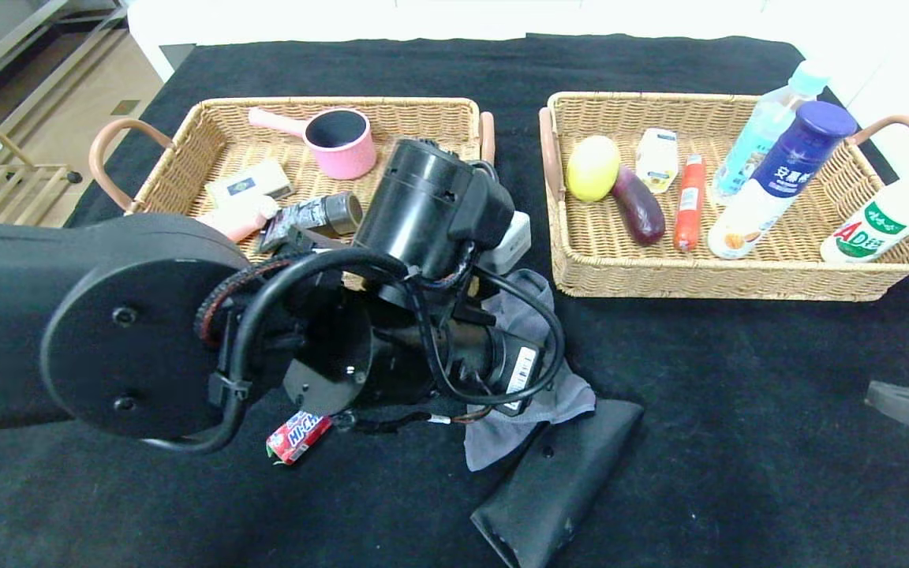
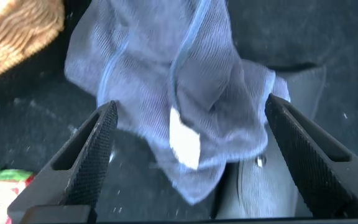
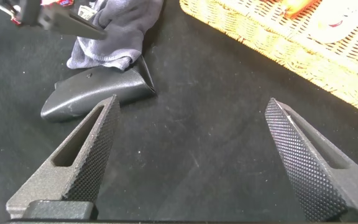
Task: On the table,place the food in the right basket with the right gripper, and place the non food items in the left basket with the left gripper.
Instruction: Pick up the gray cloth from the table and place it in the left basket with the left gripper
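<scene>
A grey cloth (image 1: 511, 315) lies crumpled on the black table in front of the left basket (image 1: 186, 150). It partly covers a black case (image 1: 557, 481). My left gripper (image 2: 190, 106) is open just above the cloth (image 2: 185, 87), one finger on each side of it. In the head view my arm hides the fingers. A red Hi-Chew candy (image 1: 297, 435) lies beside the arm and shows in the left wrist view (image 2: 2, 180). My right gripper (image 1: 890, 353) is open and empty over bare table in front of the right basket (image 1: 738, 280).
The left basket holds a pink pot (image 1: 338, 142), a small box (image 1: 249, 185) and other items. The right basket holds a lemon (image 1: 592, 167), an eggplant (image 1: 638, 207), a sausage (image 1: 690, 201) and three bottles. The right wrist view shows the case (image 3: 92, 93).
</scene>
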